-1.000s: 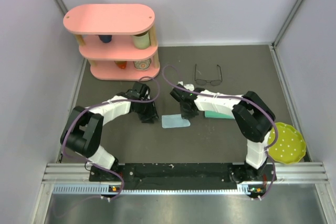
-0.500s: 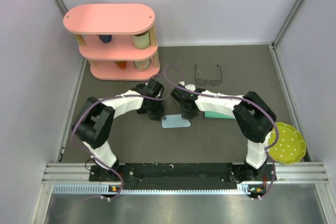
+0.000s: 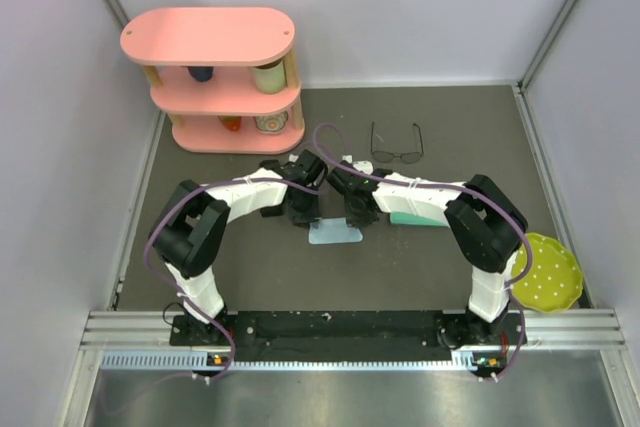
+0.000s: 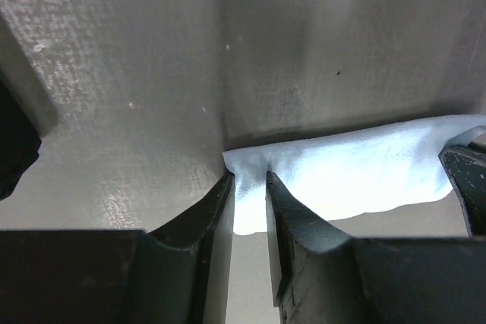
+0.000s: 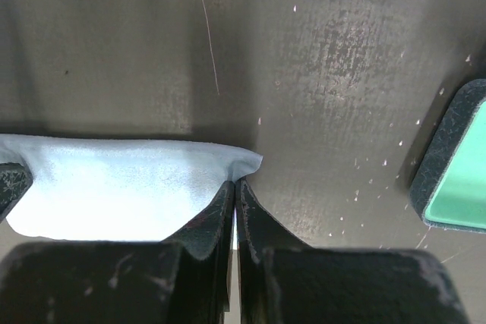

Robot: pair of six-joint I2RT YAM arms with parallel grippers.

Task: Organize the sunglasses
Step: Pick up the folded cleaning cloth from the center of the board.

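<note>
The thin dark wire-frame sunglasses lie open on the dark mat at the back, beyond both grippers. The white-frame pair is not clearly in view. A light blue cloth lies between the two grippers. My right gripper is shut on the cloth's right corner, and its fingers meet in the right wrist view. My left gripper stands at the cloth's left corner. Its jaws are narrowly open with the puckered cloth edge between the tips.
A case with a green inside lies right of the right gripper and shows at the right wrist view's edge. A pink shelf with cups stands at the back left. A yellow-green plate is at the near right.
My left gripper has moved right across the mat to the cloth's left corner. The right gripper has stayed on the cloth's right corner.
</note>
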